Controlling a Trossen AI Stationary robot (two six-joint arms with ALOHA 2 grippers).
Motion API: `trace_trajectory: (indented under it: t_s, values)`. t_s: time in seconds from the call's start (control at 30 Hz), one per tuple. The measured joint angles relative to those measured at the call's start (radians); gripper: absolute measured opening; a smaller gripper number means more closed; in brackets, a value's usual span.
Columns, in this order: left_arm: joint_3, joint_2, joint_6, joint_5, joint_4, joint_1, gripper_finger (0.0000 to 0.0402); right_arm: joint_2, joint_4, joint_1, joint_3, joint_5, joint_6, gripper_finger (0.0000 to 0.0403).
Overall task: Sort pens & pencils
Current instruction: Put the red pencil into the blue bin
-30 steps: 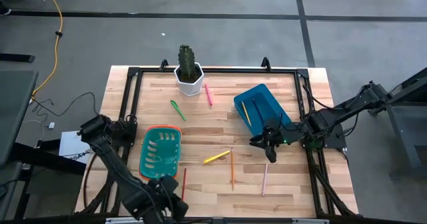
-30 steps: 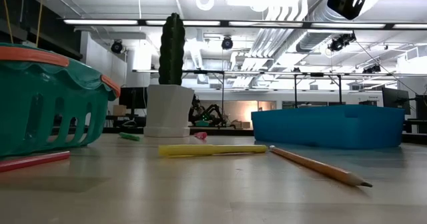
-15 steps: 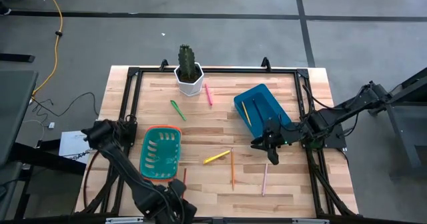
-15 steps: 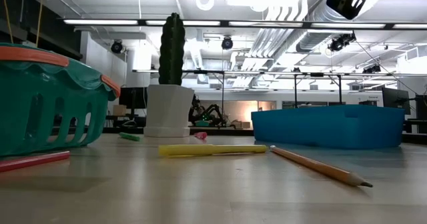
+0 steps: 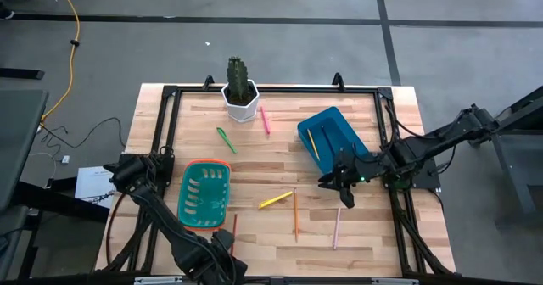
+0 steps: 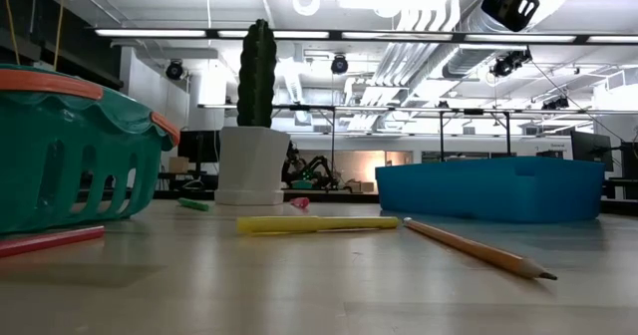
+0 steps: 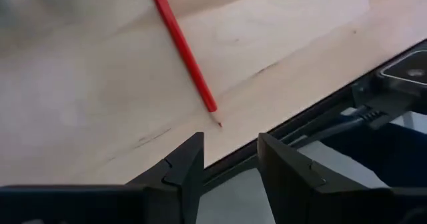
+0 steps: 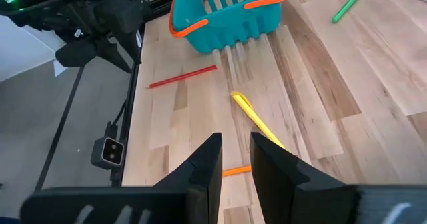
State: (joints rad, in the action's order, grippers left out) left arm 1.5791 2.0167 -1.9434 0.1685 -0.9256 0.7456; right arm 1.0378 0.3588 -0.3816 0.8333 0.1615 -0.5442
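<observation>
Bench (image 5: 280, 162): wooden | left pincer (image 7: 230, 159): hovering slightly open, empty, red pencil (image 7: 181, 49) tip lying just ahead | right pincer (image 8: 234, 159): hanging slightly open, empty, above bare wood

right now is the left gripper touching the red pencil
Apart. The left wrist view shows the left gripper open and empty, with bare wood between its fingertips and the tip of the red pencil, which lies flat on the table.
</observation>
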Motion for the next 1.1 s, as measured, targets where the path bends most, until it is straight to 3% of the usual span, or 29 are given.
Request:
trace_trajectory:
  t_s: [0.87, 1.1]
  values:
    - [0.0, 0.059, 0.002, 0.012, -0.027, -0.073, 0.0129, -0.001, 0.002, 0.009, 0.0, -0.064, 0.004, 0.0069]
    - [0.002, 0.085, 0.0, -0.031, -0.01, -0.072, 0.0129, -0.001, 0.002, 0.009, 0.0, -0.065, 0.014, 0.0069]
